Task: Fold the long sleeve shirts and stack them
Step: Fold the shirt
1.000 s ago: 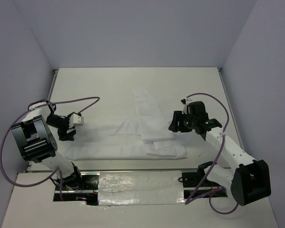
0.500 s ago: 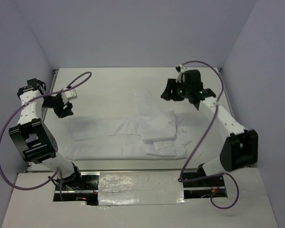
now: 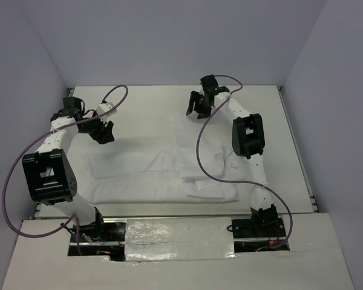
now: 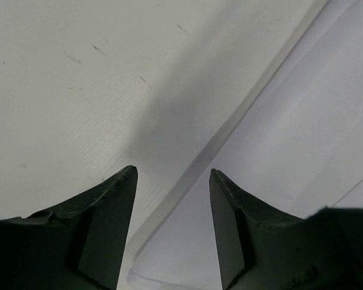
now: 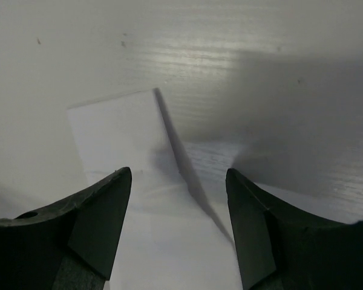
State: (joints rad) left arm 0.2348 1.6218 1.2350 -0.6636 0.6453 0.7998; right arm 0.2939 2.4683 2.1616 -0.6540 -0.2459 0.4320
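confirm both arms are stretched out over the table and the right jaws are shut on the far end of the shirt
Not shut: the right wrist view shows the right jaws open and empty, hovering over the far end of the white long sleeve shirt. The rest holds.

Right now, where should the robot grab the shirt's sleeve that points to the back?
Probably the cuff corner of that sleeve, coming down from above with the right gripper: it lies flat and free on the table, and the open fingers frame it.
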